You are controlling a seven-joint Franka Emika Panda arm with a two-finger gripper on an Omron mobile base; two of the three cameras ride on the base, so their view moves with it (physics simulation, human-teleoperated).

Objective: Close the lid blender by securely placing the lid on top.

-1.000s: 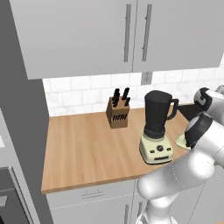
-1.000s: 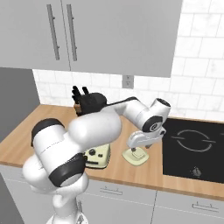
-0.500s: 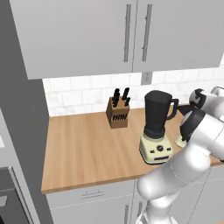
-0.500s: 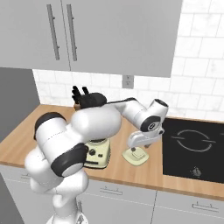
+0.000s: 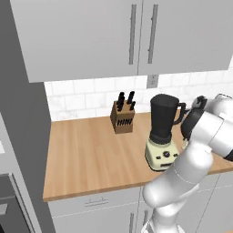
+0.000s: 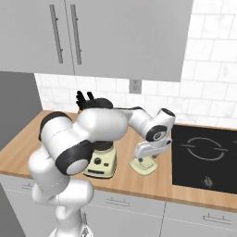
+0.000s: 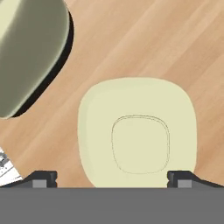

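Gripper (image 7: 112, 178) hung right over the lid (image 7: 137, 133), jaws spread wide, nothing held. Lid judged light, stiff, prob. slick — best taken by its edges.

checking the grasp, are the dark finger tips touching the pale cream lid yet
Apart. In the hand view the left finger tip stands wide of the pale cream lid, bare wooden counter showing between the left tip and the rim.

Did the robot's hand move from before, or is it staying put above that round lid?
Cannot tell. In the right base view the gripper sits over the lid, beside the stove.
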